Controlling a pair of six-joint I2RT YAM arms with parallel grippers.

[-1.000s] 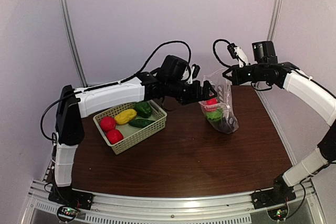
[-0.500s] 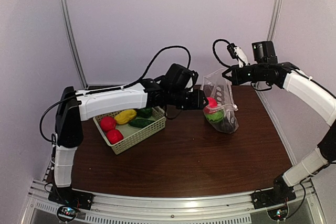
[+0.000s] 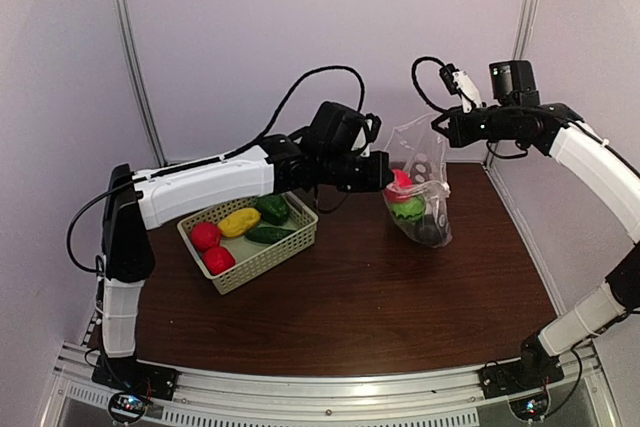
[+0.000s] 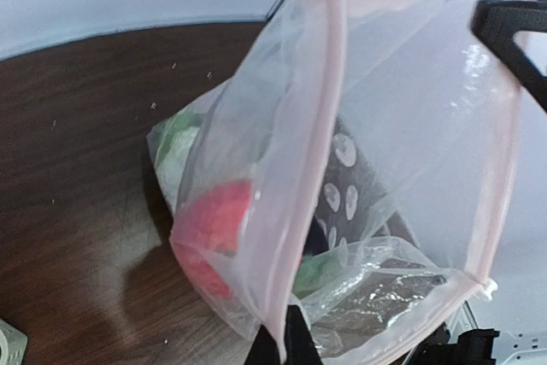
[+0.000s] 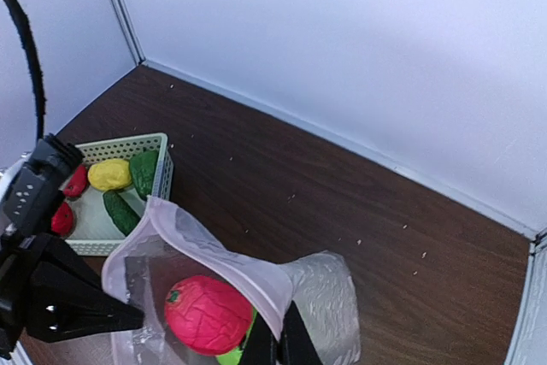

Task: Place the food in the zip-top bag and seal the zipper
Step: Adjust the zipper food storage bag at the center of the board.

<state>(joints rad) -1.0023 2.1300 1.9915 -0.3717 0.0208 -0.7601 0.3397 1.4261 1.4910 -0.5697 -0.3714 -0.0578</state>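
Pale lilac-white walls (image 3: 300, 27) close in a dark brown wooden table (image 3: 350, 317). On its far left part sits a pale green lattice basket (image 3: 262, 262) holding two red fruits (image 3: 205, 236), a yellow piece (image 3: 238, 221) and two dark green pieces (image 3: 270, 234). The zip-top bag (image 3: 425, 162) hangs above the table's far right part, well apart from the basket. Its bottom is off the wood, its long axis is near upright, and its mouth points up, tipped toward the left arm. The left gripper (image 4: 278, 348) is pressed together on one rim of the mouth and the right gripper (image 5: 275, 344) pinches the opposite rim, so the pinkish zipper (image 4: 329, 83) gapes open between them. Inside lie a red round fruit (image 5: 209, 314), a green leafy vegetable (image 3: 407, 212) and, lowest, a dark piece (image 3: 432, 234)
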